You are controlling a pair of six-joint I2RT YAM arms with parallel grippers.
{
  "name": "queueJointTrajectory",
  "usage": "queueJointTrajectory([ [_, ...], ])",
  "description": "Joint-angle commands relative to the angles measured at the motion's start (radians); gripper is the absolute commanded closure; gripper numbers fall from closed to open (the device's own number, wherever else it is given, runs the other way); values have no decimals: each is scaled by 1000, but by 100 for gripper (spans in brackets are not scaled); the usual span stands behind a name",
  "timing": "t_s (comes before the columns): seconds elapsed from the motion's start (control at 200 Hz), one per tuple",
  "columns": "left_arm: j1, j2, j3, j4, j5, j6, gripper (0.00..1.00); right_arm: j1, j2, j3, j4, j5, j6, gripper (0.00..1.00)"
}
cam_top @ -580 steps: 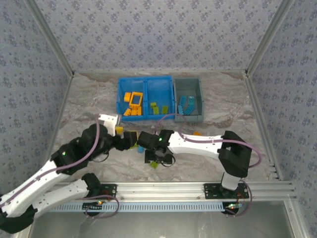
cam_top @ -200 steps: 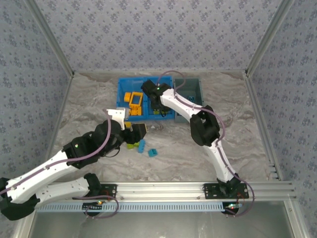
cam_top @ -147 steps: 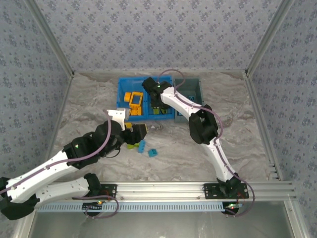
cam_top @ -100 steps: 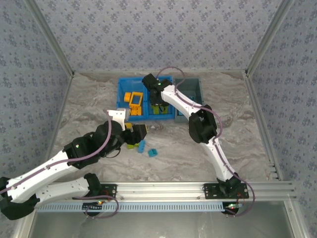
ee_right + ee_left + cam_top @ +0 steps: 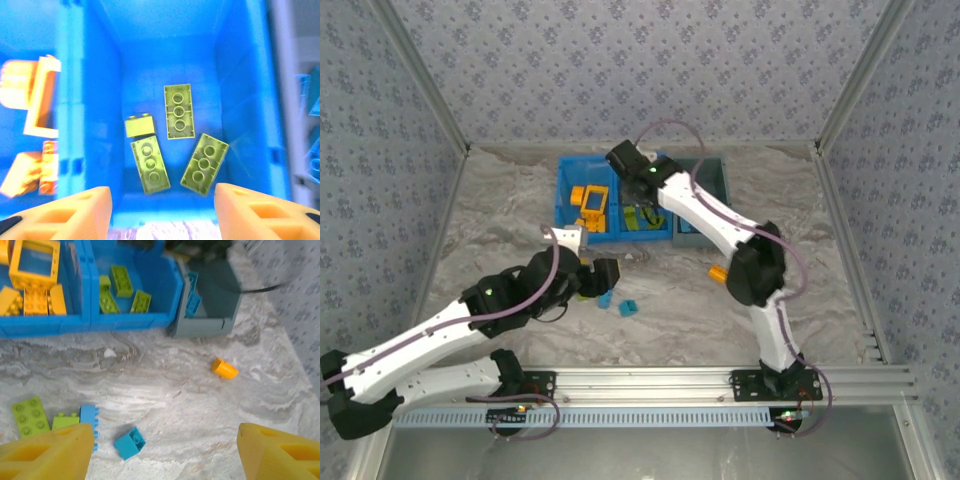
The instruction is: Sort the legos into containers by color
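The blue bin (image 5: pixel 561 196) holds orange legos (image 5: pixel 590 205) in its left compartment and lime green legos (image 5: pixel 176 111) in its right one. My right gripper (image 5: pixel 162 214) hangs open over the green compartment with nothing between its fingers; from above it (image 5: pixel 642 210) sits over the bin's middle. My left gripper (image 5: pixel 165 460) is open above the table, empty. Under it lie a teal lego (image 5: pixel 129 442), a light blue lego (image 5: pixel 89 415) and two green legos (image 5: pixel 30 416). An orange lego (image 5: pixel 224 368) lies alone to the right. The grey bin (image 5: pixel 725 190) holds blue legos.
The orange open frame (image 5: pixel 35 260) lies in the blue bin's left compartment. The right arm's elbow (image 5: pixel 760 265) hangs over the table right of the loose orange piece. Metal posts and patterned walls close in the table on three sides.
My right gripper has moved over the green compartment and its elbow has swung to the right, uncovering the loose orange lego. My left arm has slid a little right over the loose legos.
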Motion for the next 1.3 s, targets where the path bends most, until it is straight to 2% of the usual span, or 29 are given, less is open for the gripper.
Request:
queueJointTrajectory([
  [0.0, -26, 59, -19, -56, 54, -16, 25, 43, -247, -227, 102, 88, -19, 41],
  [0.095, -50, 98, -54, -37, 69, -4, 25, 88, -469, -500, 212, 110, -19, 39],
  [0.255, -66, 97, -109, -28, 50, -39, 25, 205, -780, -859, 282, 128, -18, 39],
  [0.355, -66, 74, -136, -36, 28, -63, 25, 291, -901, -991, 293, 152, -35, 39],
  [0.475, -64, 64, -147, -77, 0, -86, 25, 363, -985, -1098, 310, 116, 1, 38],
  [0.62, -26, 72, -142, -137, 17, -126, 25, 419, -1016, -1147, 297, 163, 62, 40],
  [0.72, -6, 128, -98, -51, 93, -87, 25, 451, -1043, -1157, 256, 231, 99, 41],
  [0.879, -14, 398, 85, 38, 174, -4, 25, 493, -1150, -1149, 150, 361, 170, 40],
  [1.019, -81, 626, 264, 127, 182, 147, 20, 528, -1283, -1107, 54, 415, 188, 37],
  [1.204, -127, 924, 497, 158, 180, 345, 15, 540, -1485, -1075, 98, 316, 70, 27],
  [1.294, -132, 1037, 573, 174, 178, 398, 13, 540, -1572, -1057, 103, 274, 35, 24],
])
